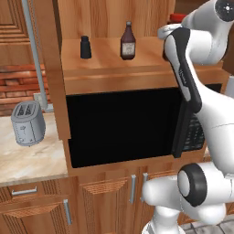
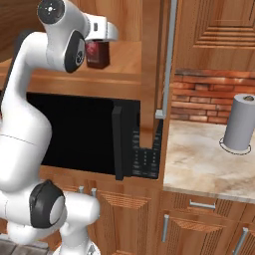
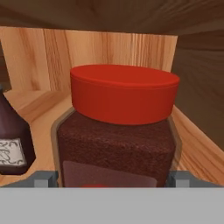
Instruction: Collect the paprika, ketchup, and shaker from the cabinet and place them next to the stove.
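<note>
The paprika (image 3: 117,140), a dark red-brown jar with a bright red cap, stands at the right end of the wooden cabinet (image 1: 109,68) shelf. My gripper (image 3: 113,179) is open, with a finger tip (image 3: 43,178) on each side of the jar's body. In the right base view my white hand sits over the paprika (image 2: 98,56). The ketchup (image 1: 128,42) stands mid-shelf, and its dark shoulder and pale label also show left of the jar as ketchup (image 3: 12,140). The small black shaker (image 1: 85,47) stands furthest left. The stove is out of view.
The cabinet's side panel (image 3: 201,100) stands close on the jar's right. Under the shelf a black microwave (image 1: 119,123) has its dark door (image 2: 119,144) shut. A toaster (image 1: 28,122) sits on the left counter, a paper towel roll (image 2: 241,122) on the right counter.
</note>
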